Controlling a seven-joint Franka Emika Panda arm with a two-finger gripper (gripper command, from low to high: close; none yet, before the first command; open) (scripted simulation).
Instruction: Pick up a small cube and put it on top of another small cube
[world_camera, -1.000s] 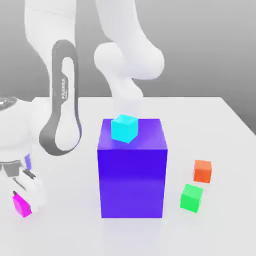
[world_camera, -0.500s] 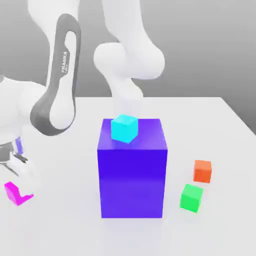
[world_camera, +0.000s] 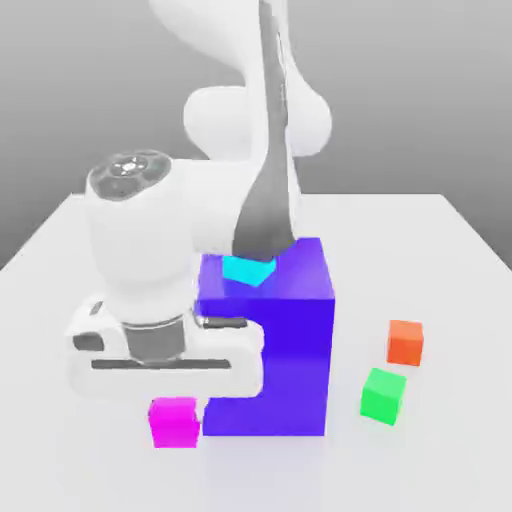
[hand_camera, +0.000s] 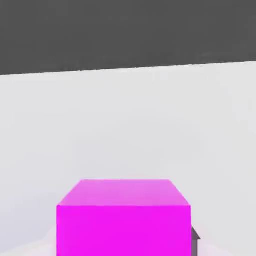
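The small cube (world_camera: 175, 421) is plain magenta-pink. It hangs right under my gripper (world_camera: 175, 408), low over the white table by the front left corner of the big blue-violet block (world_camera: 285, 350). In the hand view the small cube (hand_camera: 124, 217) sits close up between my gripper's (hand_camera: 125, 237) jaws, which are shut on it. A cyan cube (world_camera: 247, 269) rests on top of the blue-violet block, partly hidden behind my arm.
An orange cube (world_camera: 405, 342) and a green cube (world_camera: 383, 394) lie on the table (world_camera: 450, 300) on the exterior view's right of the block. My white hand (world_camera: 160, 340) covers the block's left side.
My hand has swung from the exterior view's far left edge over to the blue-violet block, carrying the magenta cube with it. The arm now crosses in front of the cyan cube.
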